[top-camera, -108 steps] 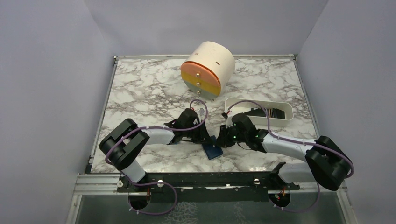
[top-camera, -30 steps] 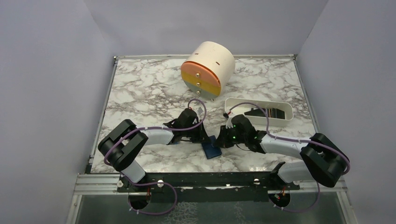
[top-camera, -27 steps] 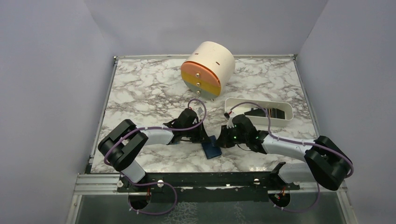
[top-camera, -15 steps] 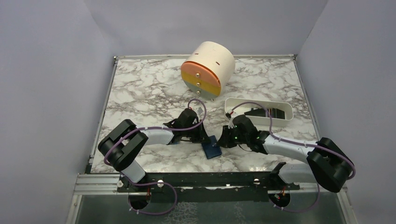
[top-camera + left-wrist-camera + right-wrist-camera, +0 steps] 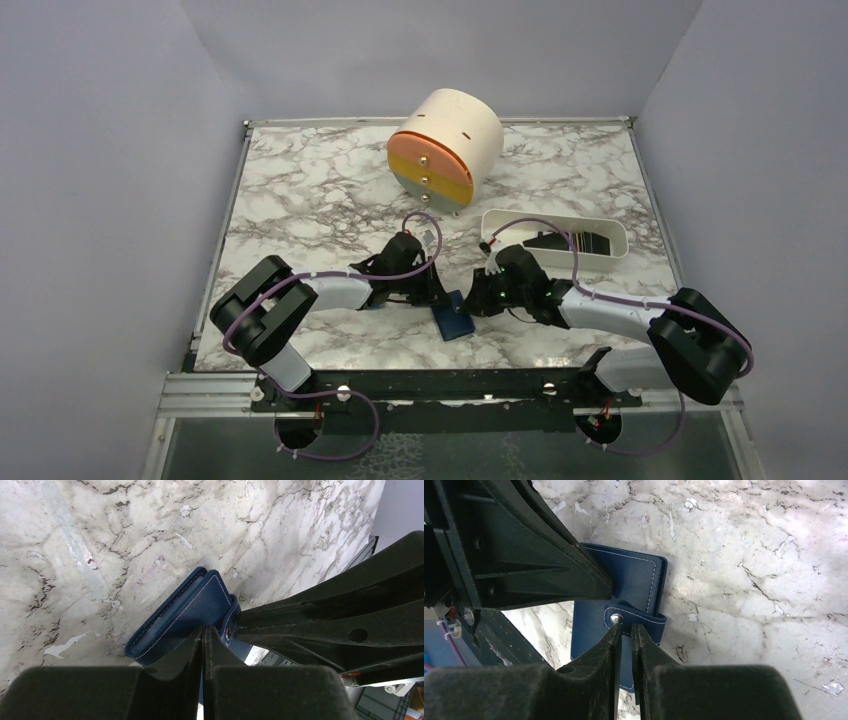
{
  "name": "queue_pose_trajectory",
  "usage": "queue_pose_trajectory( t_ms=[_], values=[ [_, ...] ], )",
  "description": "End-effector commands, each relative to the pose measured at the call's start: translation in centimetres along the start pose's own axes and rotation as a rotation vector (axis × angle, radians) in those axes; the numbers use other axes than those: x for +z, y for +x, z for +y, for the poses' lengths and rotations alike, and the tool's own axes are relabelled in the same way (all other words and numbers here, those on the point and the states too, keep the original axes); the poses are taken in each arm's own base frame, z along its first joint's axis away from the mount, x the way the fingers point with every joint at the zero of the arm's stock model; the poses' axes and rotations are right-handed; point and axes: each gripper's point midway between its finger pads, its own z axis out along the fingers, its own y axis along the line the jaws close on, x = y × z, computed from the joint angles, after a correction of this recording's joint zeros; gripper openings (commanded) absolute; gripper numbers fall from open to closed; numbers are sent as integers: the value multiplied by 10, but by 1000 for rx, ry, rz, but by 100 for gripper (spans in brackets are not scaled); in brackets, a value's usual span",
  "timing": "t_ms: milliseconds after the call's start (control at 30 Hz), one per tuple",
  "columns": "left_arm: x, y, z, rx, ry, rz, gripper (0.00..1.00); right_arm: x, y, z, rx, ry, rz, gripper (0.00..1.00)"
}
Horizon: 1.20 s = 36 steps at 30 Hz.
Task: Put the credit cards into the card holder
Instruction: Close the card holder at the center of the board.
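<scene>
Wallet [image 5: 636, 585], navy and folded shut, lying flat on the marble table [image 5: 310, 190] near its front middle, long side running roughly front to back. Both arms meet over it. The left gripper [image 5: 202, 630], fingers pressed together, has its tips on the cover. The right gripper [image 5: 625, 627] comes from the opposite side, fingers almost together, tips right at the snap tab [image 5: 639, 619]. Whether they pinch the tab cannot be told. The right arm is nearer the snap. No cards can be made out. A white tray [image 5: 617, 238] sits well apart behind the right arm, and a round drawer unit [image 5: 450, 140] stands at the back. Plain lilac walls enclose the table.
</scene>
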Motion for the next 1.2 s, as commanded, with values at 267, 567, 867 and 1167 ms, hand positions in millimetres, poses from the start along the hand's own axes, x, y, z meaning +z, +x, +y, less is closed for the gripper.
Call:
queue_pose_trajectory(
  t_ms=[267,567,867,1167],
  values=[
    [4,11,27,-3,-101,20,7,-3,-31,15,-64,-4,-46,14],
    [5,10,25,0,-99,22,7,-1,-16,7,-36,14,-9,14],
    [6,11,26,1,-102,23,7,1,-3,-2,-5,38,14,14],
    [8,10,27,-1,-108,24,7,5,7,6,25,-29,35,14]
  ],
)
